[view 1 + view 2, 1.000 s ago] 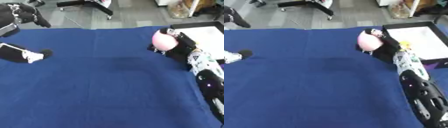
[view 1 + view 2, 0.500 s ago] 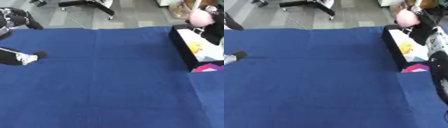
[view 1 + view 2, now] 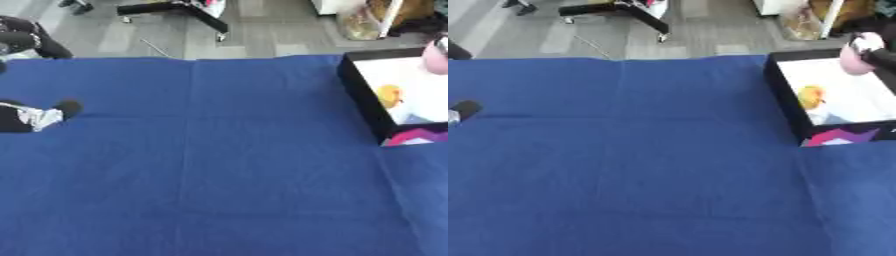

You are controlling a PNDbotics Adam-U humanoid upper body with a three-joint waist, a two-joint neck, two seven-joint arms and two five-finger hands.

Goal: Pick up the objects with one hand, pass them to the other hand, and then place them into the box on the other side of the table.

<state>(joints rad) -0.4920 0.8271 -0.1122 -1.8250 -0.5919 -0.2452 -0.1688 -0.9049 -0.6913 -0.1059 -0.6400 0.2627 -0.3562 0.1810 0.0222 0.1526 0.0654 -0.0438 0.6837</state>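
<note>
Pink object [image 3: 854, 56] now held over far edge of box [image 3: 785, 102] at table's right edge, right hand [image 3: 878, 54] curled round it; a second ago it was over the cloth. Release pending. Left hand [image 3: 35, 118] idle at left edge, fingers unclear

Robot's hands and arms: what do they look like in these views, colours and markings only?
The left hand is mostly black with a pale silver-white section and a rounded black tip, coming in at the view's left edge. Of the right hand only dark black parts and a small pale patch show at the right edge. No cables or markings can be made out.
</note>
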